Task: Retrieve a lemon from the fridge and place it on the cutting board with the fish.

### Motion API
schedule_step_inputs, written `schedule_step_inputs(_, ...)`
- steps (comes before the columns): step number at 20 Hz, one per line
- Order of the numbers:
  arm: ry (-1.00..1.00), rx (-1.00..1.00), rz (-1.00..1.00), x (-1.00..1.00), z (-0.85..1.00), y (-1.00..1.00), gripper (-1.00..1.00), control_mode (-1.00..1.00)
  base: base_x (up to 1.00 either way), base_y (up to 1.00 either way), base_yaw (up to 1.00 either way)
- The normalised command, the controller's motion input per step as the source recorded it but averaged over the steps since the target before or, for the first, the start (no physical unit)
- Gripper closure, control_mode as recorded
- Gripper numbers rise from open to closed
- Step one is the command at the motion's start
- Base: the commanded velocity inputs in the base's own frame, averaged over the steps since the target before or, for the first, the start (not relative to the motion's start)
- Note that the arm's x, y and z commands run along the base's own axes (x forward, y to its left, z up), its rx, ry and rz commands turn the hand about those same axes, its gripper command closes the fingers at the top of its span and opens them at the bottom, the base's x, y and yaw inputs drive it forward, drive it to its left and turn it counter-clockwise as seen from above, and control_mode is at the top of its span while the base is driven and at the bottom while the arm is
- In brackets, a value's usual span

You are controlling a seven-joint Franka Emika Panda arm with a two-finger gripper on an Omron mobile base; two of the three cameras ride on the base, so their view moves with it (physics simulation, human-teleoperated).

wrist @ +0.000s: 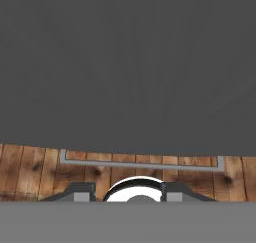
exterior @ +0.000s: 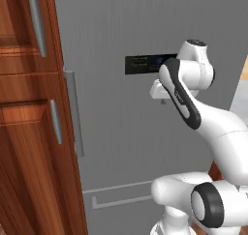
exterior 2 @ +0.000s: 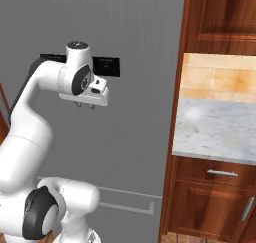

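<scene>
Marble countertop (exterior 2: 220, 132) (right of fridge (exterior 2: 130, 27)); plank floor (wrist: 30, 172).

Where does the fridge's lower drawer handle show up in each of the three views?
Left base view: drawer handle, bottom centre, partly behind the arm.
Right base view: bottom centre, right of the arm's base.
Hand view: grey bar across the lower middle, above the claw.
Shared landmark: the grey fridge door, with its black display panel in both base views.

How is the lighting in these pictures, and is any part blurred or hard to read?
Left base view: even, soft light on the fridge door, no glare; the text on its black display panel is too blurred to read. Right base view: a faint pale sheen on the marble countertop. Hand view: the door looks much darker, flat grey; the gripper fingertips stay sharp.
</scene>
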Motion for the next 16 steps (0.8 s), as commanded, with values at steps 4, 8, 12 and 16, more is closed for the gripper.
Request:
schedule_step_inputs(4,0.01,0.0,0.0,-0.03,-0.05,0.02,-1.0,1.0,-0.15,0.13,0.0)
schedule_step_inputs(8,0.0,0.0,0.0,0.0,0.0,0.0,-1.0,1.0,-0.41,0.46,-0.02)
schedule_step_inputs(12,0.0,0.0,0.0,0.0,0.0,0.0,-1.0,1.0,-0.31,0.66,-0.05)
schedule_step_inputs(16,0.0,0.0,0.0,0.0,0.0,0.0,-1.0,1.0,-0.18,0.5,-0.15)
